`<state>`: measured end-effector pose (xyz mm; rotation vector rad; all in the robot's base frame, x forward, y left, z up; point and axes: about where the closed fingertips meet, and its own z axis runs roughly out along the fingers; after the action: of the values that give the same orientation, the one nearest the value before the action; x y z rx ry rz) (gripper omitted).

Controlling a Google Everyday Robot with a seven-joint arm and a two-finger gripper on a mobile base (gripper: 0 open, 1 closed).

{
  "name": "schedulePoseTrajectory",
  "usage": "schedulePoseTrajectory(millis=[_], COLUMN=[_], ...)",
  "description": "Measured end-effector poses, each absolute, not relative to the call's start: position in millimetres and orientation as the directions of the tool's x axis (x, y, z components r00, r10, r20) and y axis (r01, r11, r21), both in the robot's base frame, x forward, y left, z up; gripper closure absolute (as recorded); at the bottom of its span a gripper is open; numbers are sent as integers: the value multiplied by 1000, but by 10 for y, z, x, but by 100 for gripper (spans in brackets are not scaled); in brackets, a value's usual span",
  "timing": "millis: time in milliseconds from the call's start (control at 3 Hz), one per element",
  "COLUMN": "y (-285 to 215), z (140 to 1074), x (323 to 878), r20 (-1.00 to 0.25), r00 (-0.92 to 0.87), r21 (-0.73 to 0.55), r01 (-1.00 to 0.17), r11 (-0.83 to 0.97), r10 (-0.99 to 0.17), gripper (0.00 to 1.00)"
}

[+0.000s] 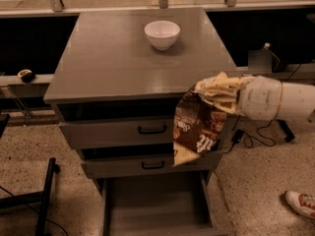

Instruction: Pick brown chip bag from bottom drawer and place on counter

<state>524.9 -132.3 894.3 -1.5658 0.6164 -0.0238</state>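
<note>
Here, the gripper point(227, 95): we see it at the end of the white arm point(288, 101) that reaches in from the right, level with the counter's front right corner. It is closed on the crumpled cream top of the bag, which wraps over the fingers and hides them.
Brown chip bag point(198, 130): it hangs in the air from the gripper, tilted, with its dark face and white lettering turned toward us. Its top sits by the counter's front right corner. Its lower tip comes down in front of the right end of the middle drawer. We cannot tell whether it touches the cabinet.
Bottom drawer point(157, 200): pulled out toward us at the foot of the cabinet, its flat grey floor showing, below the bag and well apart from it.
Counter point(113, 63): the grey, slightly glossy top of the cabinet, with the bag just off its front right edge.
White bowl point(162, 34): upright on the counter near the back edge, well apart from the bag.
Upper drawers: the top drawer point(110, 132) and middle drawer point(118, 166) each stand slightly open, both with black handles.
Floor: speckled, with a dark cable point(256, 135) under the arm and a white shoe point(300, 203) at the lower right.
</note>
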Motion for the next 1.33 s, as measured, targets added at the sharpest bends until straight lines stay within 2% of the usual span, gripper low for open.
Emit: schedulePoseTrajectory(millis=[333,667,1333], y=[-1021,-709,224], z=[9545,9880,10430], x=[5600,5906,6260], r20=[-182,-101,49], r00=[898,924,970], r21=[-949,-942,-951], r01=[-267,-208,-27], r11=[-169,-263,-308], r10=[-401,-369,-238], gripper=[100,100,100])
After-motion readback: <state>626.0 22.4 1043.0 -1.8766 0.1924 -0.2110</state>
